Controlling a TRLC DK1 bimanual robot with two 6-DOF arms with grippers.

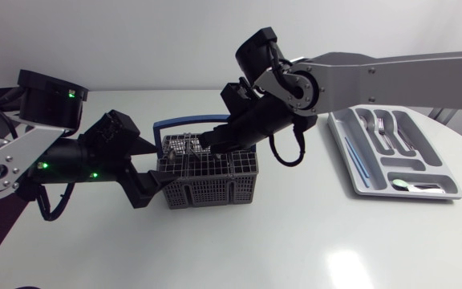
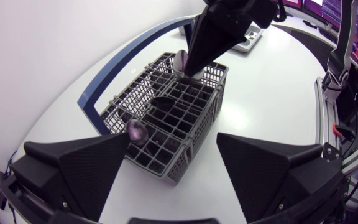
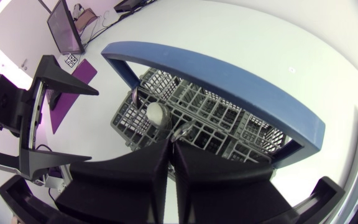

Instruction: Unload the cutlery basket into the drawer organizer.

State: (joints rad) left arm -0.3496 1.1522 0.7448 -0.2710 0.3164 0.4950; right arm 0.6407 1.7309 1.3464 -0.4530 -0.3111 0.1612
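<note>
The grey mesh cutlery basket [image 1: 208,186] with a blue handle [image 1: 184,124] stands mid-table. My right gripper [image 1: 204,144] reaches down into it from above. In the right wrist view that gripper [image 3: 171,148] is shut on a spoon [image 3: 182,132] still standing in a basket compartment. The same spoon [image 2: 182,62] shows at its tips in the left wrist view. Two more spoons [image 2: 137,129] [image 2: 164,101] stand in the basket [image 2: 166,118]. My left gripper [image 2: 173,146] is open, and the basket's near corner lies between its fingers. The grey drawer organizer [image 1: 351,172] lies at the right.
The organizer holds forks [image 1: 379,128], a spoon [image 1: 403,185] and a thin blue piece [image 1: 356,158] in separate slots. My left arm [image 1: 70,152] is held up above the table left of the basket. White table surface stretches in front of the basket.
</note>
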